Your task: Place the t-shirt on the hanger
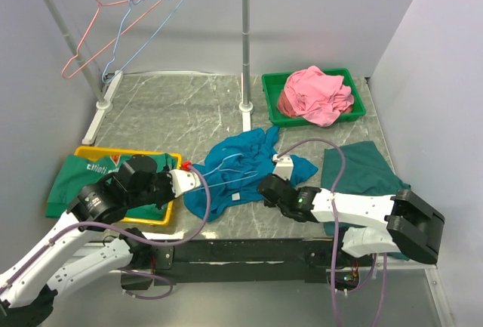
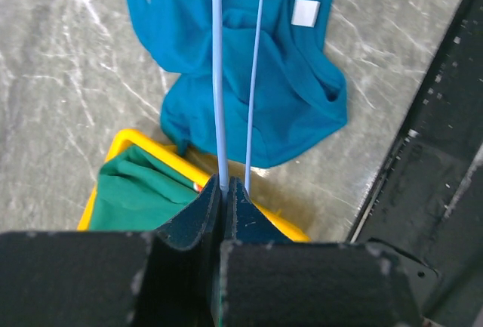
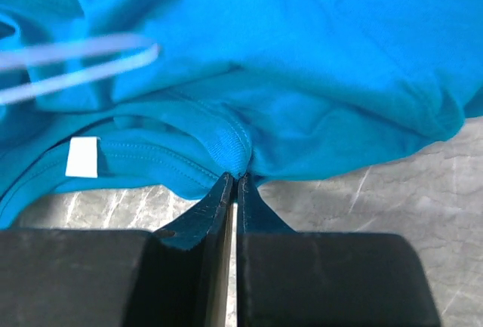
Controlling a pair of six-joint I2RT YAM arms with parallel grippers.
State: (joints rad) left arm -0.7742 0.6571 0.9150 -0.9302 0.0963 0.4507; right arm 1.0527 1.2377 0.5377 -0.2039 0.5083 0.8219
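The teal-blue t-shirt lies crumpled on the marble table, mid-front. The light-blue wire hanger lies across it, pointing right from my left gripper. In the left wrist view my left gripper is shut on the hanger, whose two wires run over the t-shirt with its white label. My right gripper is at the shirt's near right edge. In the right wrist view my right gripper is shut on the ribbed collar of the t-shirt, right of the label. The hanger's wires show blurred at upper left.
A yellow tray with a dark green shirt sits at front left. Another dark green shirt lies at right. A green bin holds a pink garment. A rack at the back carries a pink-red hanger and a blue one.
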